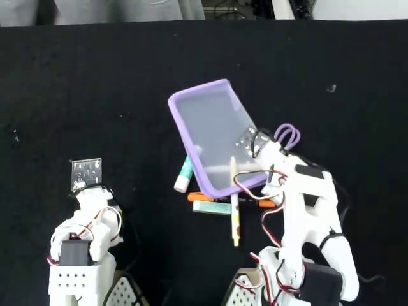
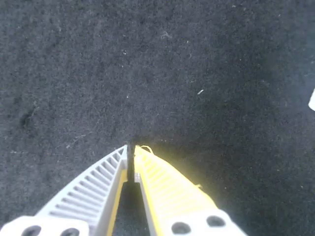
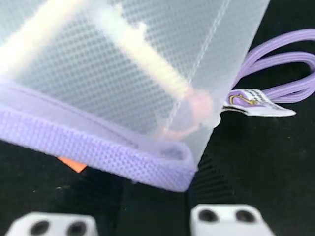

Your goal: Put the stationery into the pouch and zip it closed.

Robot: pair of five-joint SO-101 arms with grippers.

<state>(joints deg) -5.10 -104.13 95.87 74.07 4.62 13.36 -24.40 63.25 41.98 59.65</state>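
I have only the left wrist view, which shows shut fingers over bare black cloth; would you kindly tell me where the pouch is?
Observer: The pouch lies tilted at the table's middle, with the right gripper at its corner by the purple loop.
Operator: Thank you. Is the stationery inside it yet?
Observer: Mostly not. A teal-capped stick, an orange piece and a light teal block lie on the cloth at the pouch's near edge. A pale pencil juts out there too, and I cannot tell whether its far end is inside or underneath.
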